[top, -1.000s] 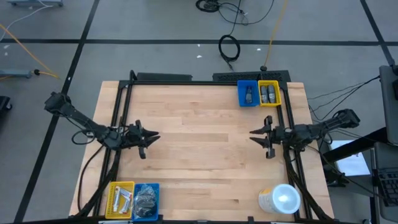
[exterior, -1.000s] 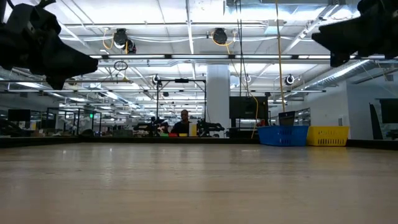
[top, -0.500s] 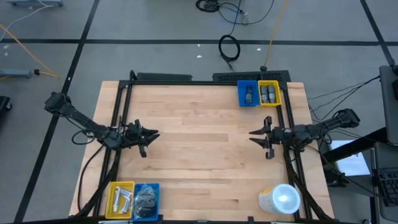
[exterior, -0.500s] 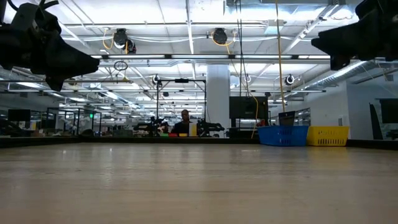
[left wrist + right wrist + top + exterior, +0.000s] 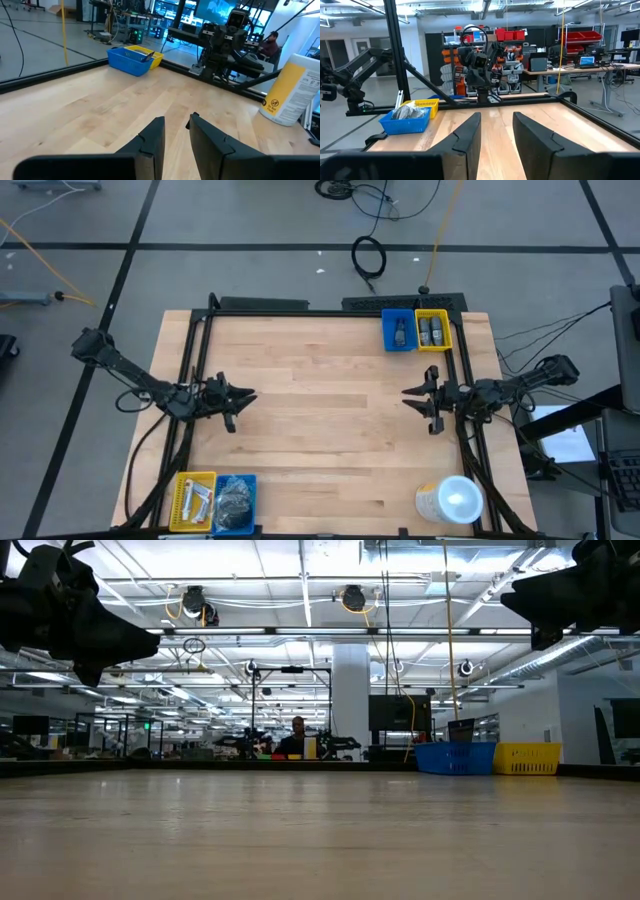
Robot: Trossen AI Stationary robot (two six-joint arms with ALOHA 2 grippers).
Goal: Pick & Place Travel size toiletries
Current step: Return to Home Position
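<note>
The toiletries lie in four small bins. At the near left, a yellow bin (image 5: 193, 500) holds white tubes with red ends, and a blue bin (image 5: 236, 502) holds dark discs in clear wrap. At the far right, a blue bin (image 5: 398, 331) and a yellow bin (image 5: 432, 330) hold small dark grey bottles. My left gripper (image 5: 247, 397) hovers open and empty over the table's left middle; it also shows in its wrist view (image 5: 175, 120). My right gripper (image 5: 405, 396) hovers open and empty over the right middle, facing the left one; it also shows in its wrist view (image 5: 496, 116).
A large white-lidded cup (image 5: 451, 500) stands at the near right corner. A black frame (image 5: 300, 308) runs along the table's far edge and sides. Bare wood (image 5: 320, 430) lies between the two grippers. A person (image 5: 297, 735) sits far off in the room behind.
</note>
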